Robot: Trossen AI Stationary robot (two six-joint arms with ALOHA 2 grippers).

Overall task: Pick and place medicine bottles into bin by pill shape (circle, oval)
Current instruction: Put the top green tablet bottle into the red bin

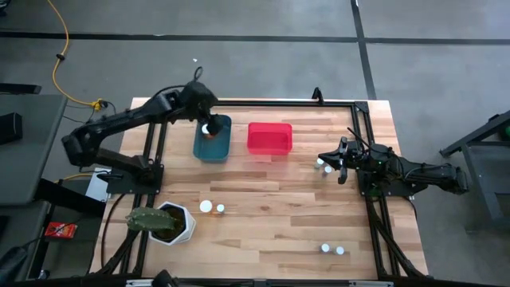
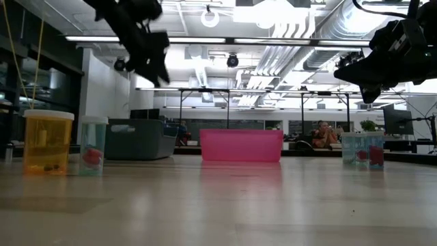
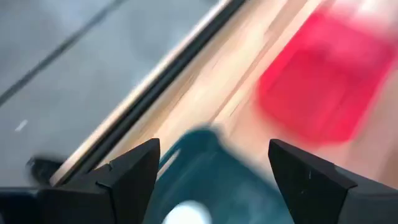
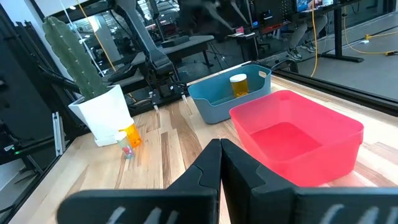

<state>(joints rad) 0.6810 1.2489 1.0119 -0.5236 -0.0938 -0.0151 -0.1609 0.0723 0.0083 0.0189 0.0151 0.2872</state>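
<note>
My left gripper (image 1: 204,118) is open over the far end of the dark teal bin (image 1: 212,139). Its fingers (image 3: 134,171) stand apart above the bin (image 3: 211,180) and touch nothing. An amber bottle with a white cap (image 4: 238,84) stands upright inside the teal bin, and also shows in the high view (image 1: 209,130). The red bin (image 1: 269,138) stands right of the teal one. My right gripper (image 1: 338,164) is shut and empty at the table's right, beside two small bottles (image 1: 323,166).
Two bottles (image 1: 212,207) stand by the white hexagonal plant pot (image 1: 177,223) with its cactus at the near left. Two more bottles (image 1: 332,249) stand near the front edge at the right. A dark metal frame (image 1: 362,119) borders the table.
</note>
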